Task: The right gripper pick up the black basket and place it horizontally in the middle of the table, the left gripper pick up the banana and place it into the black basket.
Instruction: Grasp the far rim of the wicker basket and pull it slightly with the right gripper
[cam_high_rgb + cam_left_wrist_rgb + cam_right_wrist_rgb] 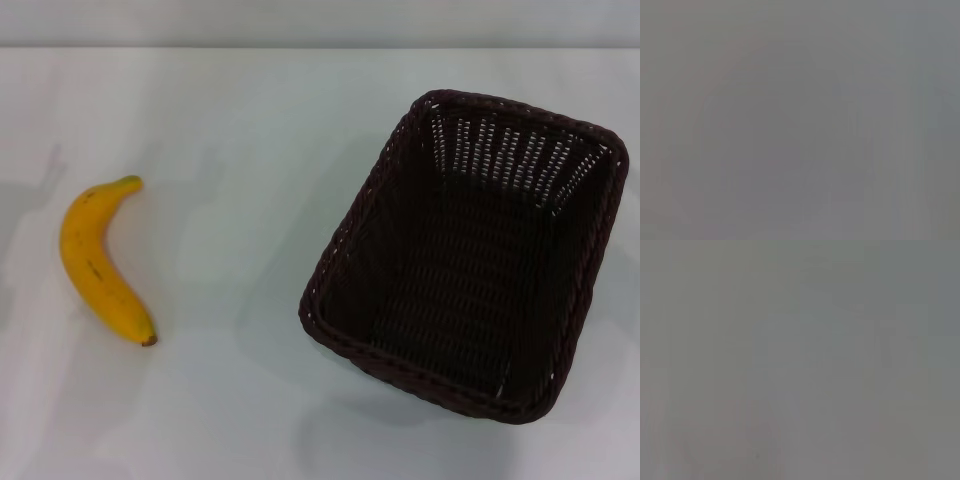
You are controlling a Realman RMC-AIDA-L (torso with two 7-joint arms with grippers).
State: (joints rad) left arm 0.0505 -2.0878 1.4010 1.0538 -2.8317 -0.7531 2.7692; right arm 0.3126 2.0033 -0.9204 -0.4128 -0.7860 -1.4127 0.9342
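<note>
On the right of the white, faintly glossy table point(250, 120) sits the woven black basket point(470, 255), upright, angled, empty. Well apart on the left lies the curved yellow banana point(98, 262). Neither hand shows in any view.

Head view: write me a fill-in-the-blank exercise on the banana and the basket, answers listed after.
1. The banana lies on the robot's ____ side of the table.
2. The black basket holds ____.
3. The banana and the basket are ____, not touching.
4. The basket's opening faces ____.

Missing words: left; nothing; apart; up
</note>
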